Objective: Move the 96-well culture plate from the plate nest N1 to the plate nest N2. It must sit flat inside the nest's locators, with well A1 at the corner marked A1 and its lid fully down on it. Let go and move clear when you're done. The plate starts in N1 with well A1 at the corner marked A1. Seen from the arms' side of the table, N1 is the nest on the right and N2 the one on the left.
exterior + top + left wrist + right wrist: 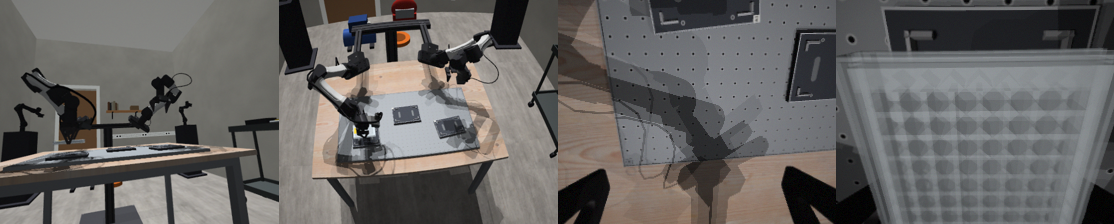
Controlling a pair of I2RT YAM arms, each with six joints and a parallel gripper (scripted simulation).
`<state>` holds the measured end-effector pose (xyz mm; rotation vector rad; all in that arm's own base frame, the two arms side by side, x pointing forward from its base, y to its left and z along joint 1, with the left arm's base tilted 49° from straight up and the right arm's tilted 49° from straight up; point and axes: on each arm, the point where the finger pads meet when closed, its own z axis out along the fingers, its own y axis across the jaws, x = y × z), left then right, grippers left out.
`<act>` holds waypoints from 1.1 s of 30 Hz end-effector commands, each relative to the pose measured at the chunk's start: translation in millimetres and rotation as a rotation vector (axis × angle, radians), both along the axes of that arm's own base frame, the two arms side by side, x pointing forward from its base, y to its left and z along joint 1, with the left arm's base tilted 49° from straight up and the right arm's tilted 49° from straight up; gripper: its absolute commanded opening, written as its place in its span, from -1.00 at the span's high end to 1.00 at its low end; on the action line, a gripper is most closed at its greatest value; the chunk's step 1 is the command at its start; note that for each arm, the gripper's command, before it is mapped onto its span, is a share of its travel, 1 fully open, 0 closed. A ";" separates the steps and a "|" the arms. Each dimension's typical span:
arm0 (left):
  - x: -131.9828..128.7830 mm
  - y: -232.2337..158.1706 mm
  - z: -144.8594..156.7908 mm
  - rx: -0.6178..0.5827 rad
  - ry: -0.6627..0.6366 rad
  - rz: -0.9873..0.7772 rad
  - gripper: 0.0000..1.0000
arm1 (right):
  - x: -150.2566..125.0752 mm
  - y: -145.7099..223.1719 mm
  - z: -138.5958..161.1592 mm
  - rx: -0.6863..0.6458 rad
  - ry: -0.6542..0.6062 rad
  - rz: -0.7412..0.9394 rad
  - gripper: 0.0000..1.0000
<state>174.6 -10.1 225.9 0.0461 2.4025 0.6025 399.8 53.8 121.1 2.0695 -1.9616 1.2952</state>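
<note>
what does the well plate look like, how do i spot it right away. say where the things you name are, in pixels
On the wooden table (389, 77) (238, 153) (588, 145) lies a grey pegboard (389, 141) (110, 158) (733, 60) (866, 27). Above its nest (367, 144) (66, 156) (986, 25) nearest the right arm's end, the right gripper (364, 134) (69, 142) (979, 183) holds the well plate (370, 131) (78, 141) (981, 135), pale with rows of round wells. Unlike the dark nests, it's raised and see-through.

The culture plate (371, 131) (80, 141) (978, 135) is above N1 (367, 146) (66, 156) (986, 25), with another nest (406, 114) (121, 149) (823, 67) between N1 and N2 (450, 127) (166, 146) (708, 19).

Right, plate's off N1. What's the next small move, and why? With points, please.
I'd have the right fingers (363, 135) (68, 141) carry the plate (370, 131) (79, 141) (981, 135) level toward N2 (449, 126) (167, 147) (708, 15): it hangs above N1 (367, 144) (66, 156) (986, 22) with a visible gap, and probably has height to pass over the middle nest (406, 114) (120, 149) (825, 65).
</note>
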 end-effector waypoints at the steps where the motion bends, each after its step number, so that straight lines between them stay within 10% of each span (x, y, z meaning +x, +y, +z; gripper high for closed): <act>1: -2.4 -0.1 -4.0 0.101 0.030 0.080 -1.00 | -5.0 13.3 24.3 0.014 -0.048 0.010 1.00; 33: -2.4 -0.1 -4.0 0.101 0.030 0.080 -1.00 | -16.5 23.7 36.8 0.016 -0.049 0.010 1.00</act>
